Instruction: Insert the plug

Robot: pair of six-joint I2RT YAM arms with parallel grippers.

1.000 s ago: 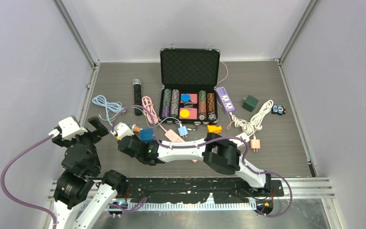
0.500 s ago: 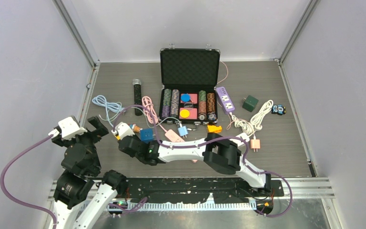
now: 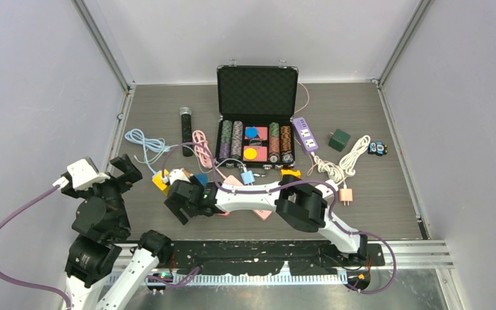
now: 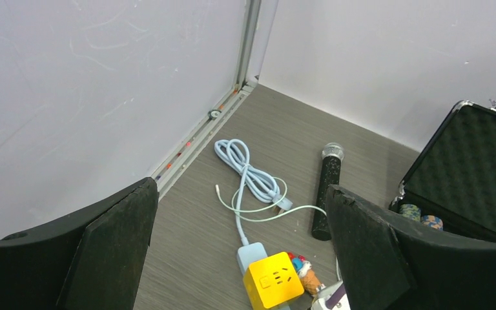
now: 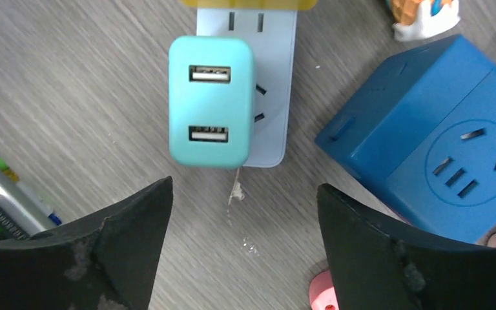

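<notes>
The teal two-port USB plug (image 5: pixel 211 100) sits seated in the pale blue power strip (image 5: pixel 272 97), straight ahead of my right gripper (image 5: pixel 244 194). That gripper is open and holds nothing, with bare table between its fingers and the plug. A yellow cube socket (image 4: pixel 273 282) occupies the far end of the same strip (image 4: pixel 248 253), and a blue cube socket (image 5: pixel 429 161) lies to the right of it. My left gripper (image 4: pixel 240 194) hovers open and empty above the table's left side (image 3: pixel 124 175), well back from the strip.
The strip's blue cable (image 4: pixel 248 177) coils toward the left wall. A black microphone (image 4: pixel 326 190) and a small ice-cream toy (image 4: pixel 307 278) lie close by. Behind stand the open chip case (image 3: pixel 256 123), a purple power strip (image 3: pixel 305 134), a green cube (image 3: pixel 339 139) and a white cable (image 3: pixel 345 158).
My right gripper has opened, let go of the teal plug and drawn back toward the near edge, uncovering the yellow cube. The left arm has risen slightly.
</notes>
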